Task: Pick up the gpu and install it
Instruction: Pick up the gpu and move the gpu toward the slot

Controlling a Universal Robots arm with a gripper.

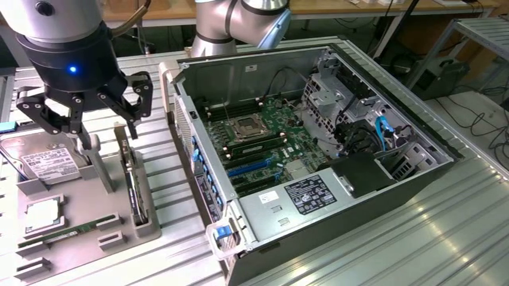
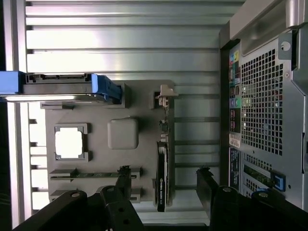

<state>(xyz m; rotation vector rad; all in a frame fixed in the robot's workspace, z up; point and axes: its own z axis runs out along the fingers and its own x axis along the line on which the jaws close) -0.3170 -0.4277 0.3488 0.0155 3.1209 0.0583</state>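
The jaws are spread wide apart and nothing is held between them. In the exterior view they hang above the grey tray (image 1: 80,238), at that view's left, over the far end of the gpu (image 1: 131,182). In the wrist view the gpu (image 2: 162,175) is seen edge-on between the two black jaw tips, touched by neither.

The gpu is stood on its long edge in a narrow slot of the tray, just beside the open computer case (image 1: 318,149). The slot it is meant for lies on the motherboard (image 1: 263,137) inside that case.

Trouble is most likely to be caused by the card's thinness. If the jaws were brought down off-centre, one tip could be driven onto the card's top edge, and the card could be bent or tipped in its slot. A grip taken across the fan (image 2: 161,166) could press its housing. The metal bracket (image 2: 166,94) could be snagged on the tray's wall as the card is lifted. The case wall stands close by and could be struck by the outer jaw.

The card is a flat green board with a black fan bulging from one face and a bright, thin bracket at its end. The tray is matt grey and blocky, with moulded pockets. A hard drive (image 1: 44,164), a square chip (image 1: 44,214) and a memory stick (image 1: 64,232) are lodged in it. The table (image 1: 413,238) is made of ribbed, shiny aluminium.
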